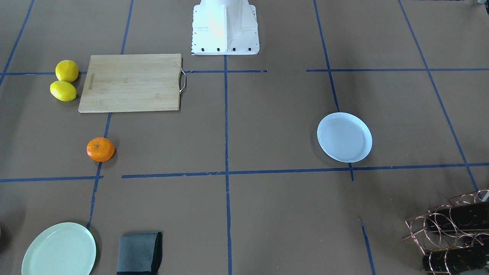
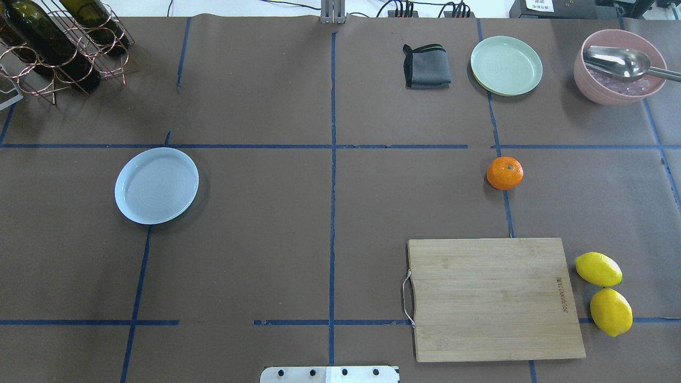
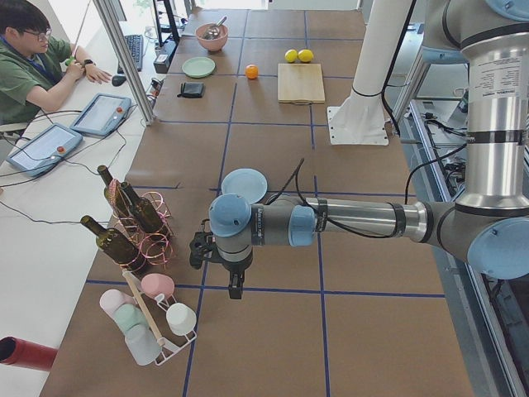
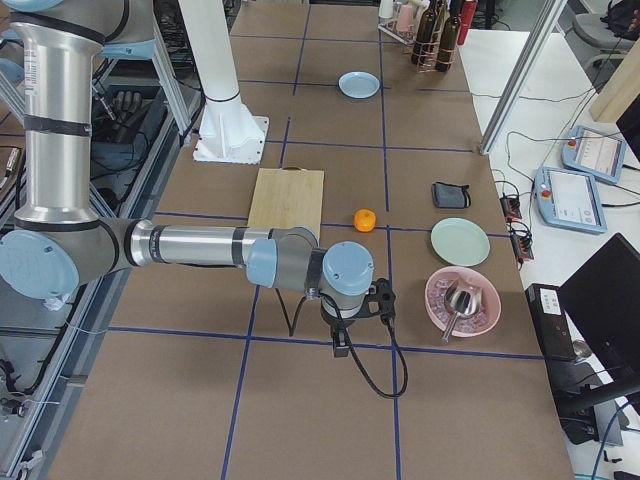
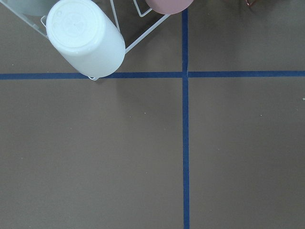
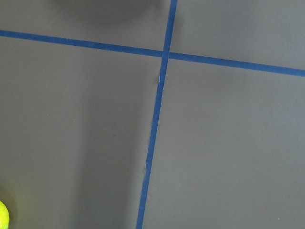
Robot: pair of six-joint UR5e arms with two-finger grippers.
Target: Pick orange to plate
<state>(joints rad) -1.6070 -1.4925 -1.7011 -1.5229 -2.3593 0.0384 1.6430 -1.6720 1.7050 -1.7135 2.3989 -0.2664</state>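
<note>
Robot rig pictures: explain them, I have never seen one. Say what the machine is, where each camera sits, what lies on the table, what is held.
A robot with two arms, each ending in a two-finger gripper. Two pictures look down on the table: one from behind the robot, one facing it, so sides swap. Two, from the table's ends, show the left gripper and the right gripper. Two come from wrist cameras, seeing mostly brown paper and blue tape. On the table lie the orange, the pale blue plate, a cutting board, two lemons, a green plate, a grey cloth and a pink bowl holding a spoon. The orange lies untouched; whether either gripper is open, I cannot tell.
</note>
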